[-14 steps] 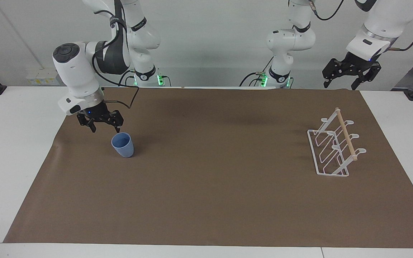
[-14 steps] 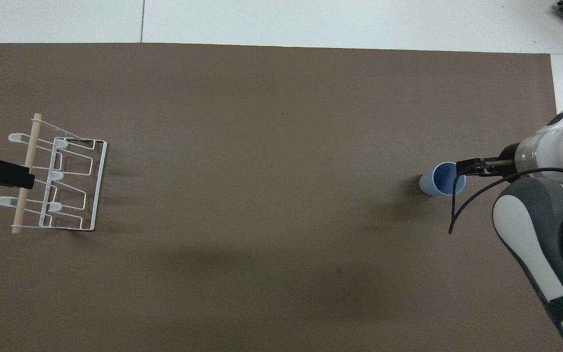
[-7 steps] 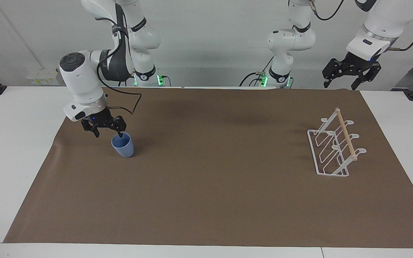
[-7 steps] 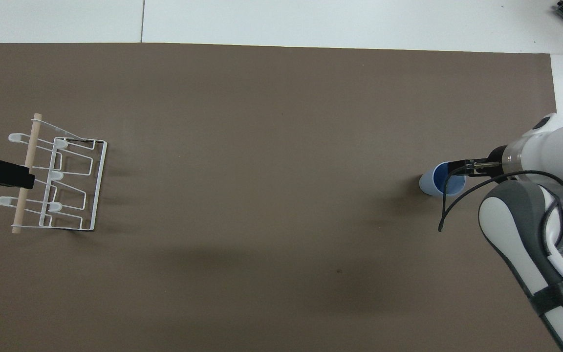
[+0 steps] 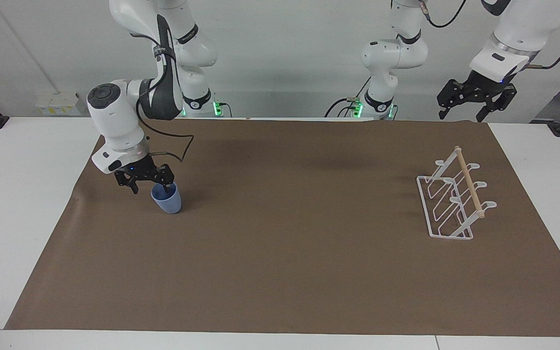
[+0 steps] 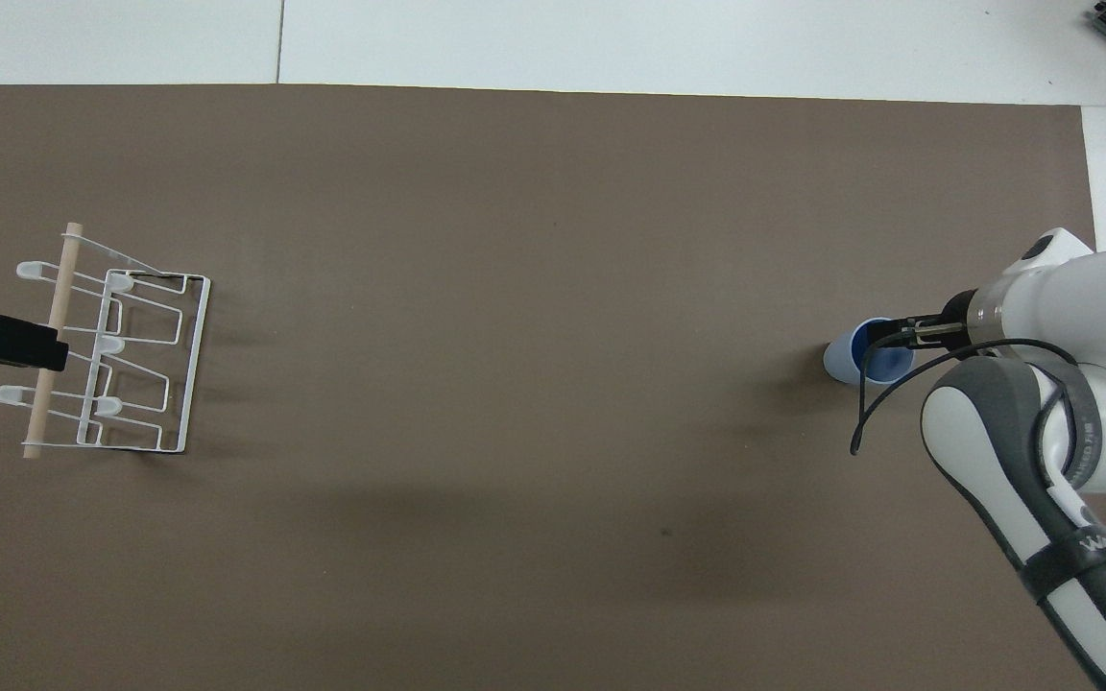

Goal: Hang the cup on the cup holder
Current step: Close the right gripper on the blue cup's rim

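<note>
— What sits under my right hand (image 6: pixel 899 338)?

— The cup (image 6: pixel 851 357), upright on the brown mat (image 6: pixel 515 288) at my right arm's end of the desk (image 6: pixel 687 43). My dark fingertip overlaps its rim, over the blue inside.

— And my left hand (image 6: pixel 1 341)?

— A black block over the cup holder (image 6: pixel 111 360), crossing its wooden dowel (image 6: pixel 61 288). I wait there.

— The holder itself?

— It stands at my left arm's end, well apart from the cup.

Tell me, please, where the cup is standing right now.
The cup stands upright on the brown mat toward the right arm's end of the table, under the right gripper, with the rack at the left arm's end.
</note>
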